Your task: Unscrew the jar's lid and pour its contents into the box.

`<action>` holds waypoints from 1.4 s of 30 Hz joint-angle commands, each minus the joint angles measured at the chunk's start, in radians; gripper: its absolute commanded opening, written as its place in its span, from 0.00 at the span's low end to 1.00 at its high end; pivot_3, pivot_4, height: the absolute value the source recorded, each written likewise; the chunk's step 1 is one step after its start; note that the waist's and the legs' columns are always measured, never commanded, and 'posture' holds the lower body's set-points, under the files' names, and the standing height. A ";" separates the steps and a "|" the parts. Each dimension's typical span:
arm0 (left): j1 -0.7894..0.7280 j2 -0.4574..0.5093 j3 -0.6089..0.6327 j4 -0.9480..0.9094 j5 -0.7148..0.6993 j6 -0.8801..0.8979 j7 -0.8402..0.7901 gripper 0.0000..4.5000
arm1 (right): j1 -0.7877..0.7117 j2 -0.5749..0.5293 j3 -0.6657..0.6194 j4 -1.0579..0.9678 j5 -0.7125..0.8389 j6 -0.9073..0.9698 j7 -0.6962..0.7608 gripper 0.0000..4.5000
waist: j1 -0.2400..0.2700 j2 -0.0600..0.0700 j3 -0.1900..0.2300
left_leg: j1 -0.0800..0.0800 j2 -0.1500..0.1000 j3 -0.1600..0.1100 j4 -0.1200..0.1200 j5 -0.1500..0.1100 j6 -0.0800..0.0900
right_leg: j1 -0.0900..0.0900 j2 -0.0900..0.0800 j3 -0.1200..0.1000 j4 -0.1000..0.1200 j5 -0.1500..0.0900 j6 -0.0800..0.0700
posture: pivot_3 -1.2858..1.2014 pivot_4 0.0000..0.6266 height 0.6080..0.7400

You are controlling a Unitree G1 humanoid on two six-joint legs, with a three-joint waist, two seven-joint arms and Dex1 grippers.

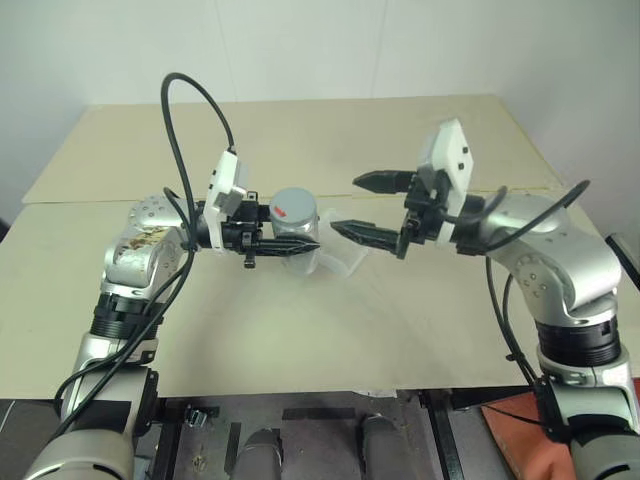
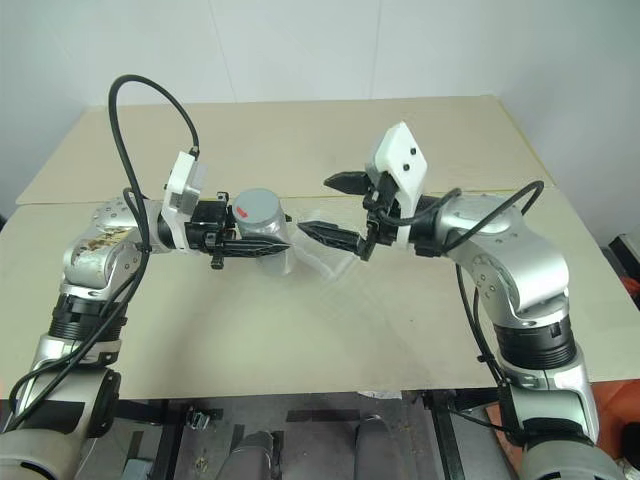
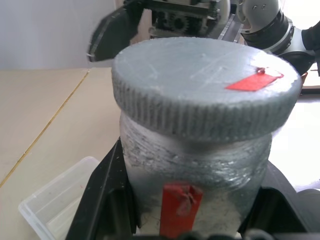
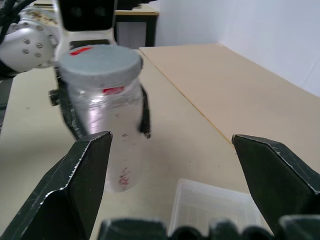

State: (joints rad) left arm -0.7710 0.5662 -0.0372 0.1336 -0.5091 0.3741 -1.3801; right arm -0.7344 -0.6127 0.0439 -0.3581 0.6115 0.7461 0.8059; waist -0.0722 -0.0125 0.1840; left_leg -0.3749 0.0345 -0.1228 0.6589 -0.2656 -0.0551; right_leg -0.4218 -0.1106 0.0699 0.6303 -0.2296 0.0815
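**Jar held up, lid on**

The left claw is clamped around the jar, holding it upright above the desk. The grey lid with its red mark sits on top. Just right of the jar, the clear box rests on the desk. Further right, the right claw hangs level, spread wide, gripping nothing, its fingers pointing at the jar.

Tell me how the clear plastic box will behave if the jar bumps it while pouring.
The clear plastic box looks thin-walled and holds nothing, so it is probably light and would likely slide on the smooth table. Low and wide, it seems unlikely to tip.
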 commanded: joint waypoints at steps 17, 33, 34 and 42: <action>0.005 -0.018 -0.005 -0.003 0.016 -0.044 0.014 0.43 | -0.148 0.132 0.073 -0.059 0.024 0.089 -0.107 1.00 | 0.001 0.000 0.000 | 0.000 0.000 0.000 0.000 0.000 0.000 | 0.000 0.000 0.000 0.000 0.000 0.000 | 0.52 0.24 1.00; 0.015 -0.014 -0.002 -0.018 0.014 -0.042 0.019 0.43 | -0.189 0.153 0.130 -0.007 -0.023 0.101 -0.094 1.00 | 0.001 0.000 0.000 | 0.000 0.000 0.000 0.000 0.000 0.000 | 0.000 0.000 0.000 0.000 0.000 0.000 | 0.52 0.24 1.00; 0.015 -0.013 -0.002 -0.020 0.014 -0.041 0.019 0.43 | -0.190 0.155 0.130 -0.005 -0.022 0.102 -0.092 1.00 | 0.001 0.000 0.000 | 0.000 0.000 0.000 0.000 0.000 0.000 | 0.000 0.000 0.000 0.000 0.000 0.000 | 0.52 0.24 1.00; 0.030 -0.003 0.000 -0.040 0.010 -0.037 0.022 0.43 | -0.187 0.155 0.133 -0.004 -0.024 0.107 -0.081 0.60 | 0.001 0.000 0.000 | 0.000 0.000 0.000 0.000 0.000 0.000 | 0.000 0.000 0.000 0.000 0.000 0.000 | 0.52 0.24 1.00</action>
State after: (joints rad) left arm -0.7366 0.5521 -0.0562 0.1332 -0.4876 0.3460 -1.3560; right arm -0.8943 -0.4547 0.1853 -0.3420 0.5919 0.8488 0.7197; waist -0.0712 -0.0123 0.1840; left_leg -0.3750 0.0345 -0.1231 0.6589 -0.2655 -0.0552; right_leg -0.4220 -0.1106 0.0697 0.6307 -0.2296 0.0815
